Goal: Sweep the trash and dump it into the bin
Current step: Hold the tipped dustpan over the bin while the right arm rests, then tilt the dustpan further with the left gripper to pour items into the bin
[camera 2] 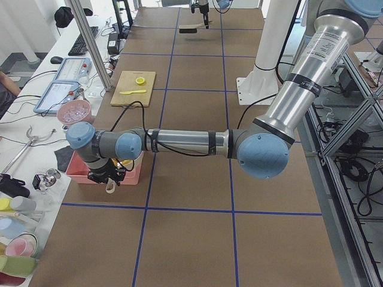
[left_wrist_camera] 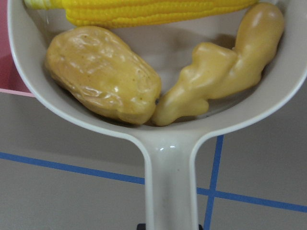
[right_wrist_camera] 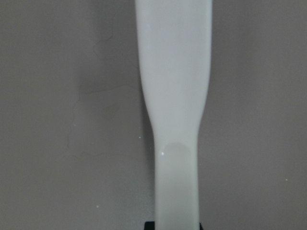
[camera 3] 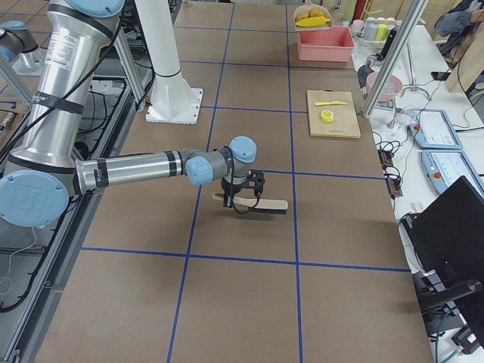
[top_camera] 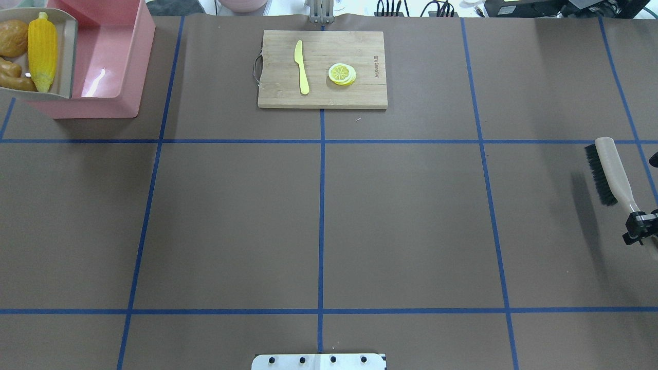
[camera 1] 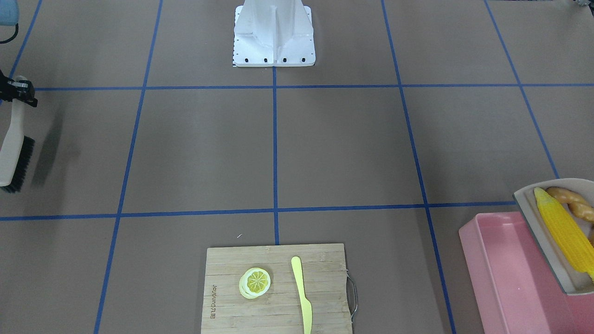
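Observation:
The trash lies in a beige dustpan [top_camera: 71, 56]: a yellow corn cob [top_camera: 42, 51], an orange-brown potato [top_camera: 13, 38] and a knobbly ginger root [top_camera: 13, 77]. The dustpan hangs over the near-left part of the pink bin [top_camera: 110, 77], level or only slightly tilted. My left gripper [camera 2: 108, 178] is shut on the dustpan handle [left_wrist_camera: 172, 182]. Far to the right, my right gripper [top_camera: 640, 223] is shut on the handle of a black-bristled brush [top_camera: 609, 172], held just above the table. Inside the bin I see only bare pink floor.
A wooden cutting board [top_camera: 360, 92] sits at the far middle of the table with a yellow knife [top_camera: 302, 72] and a lemon slice [top_camera: 342, 73] on it. The white robot base [camera 1: 274, 37] stands at the near edge. Blue tape lines cross the brown table.

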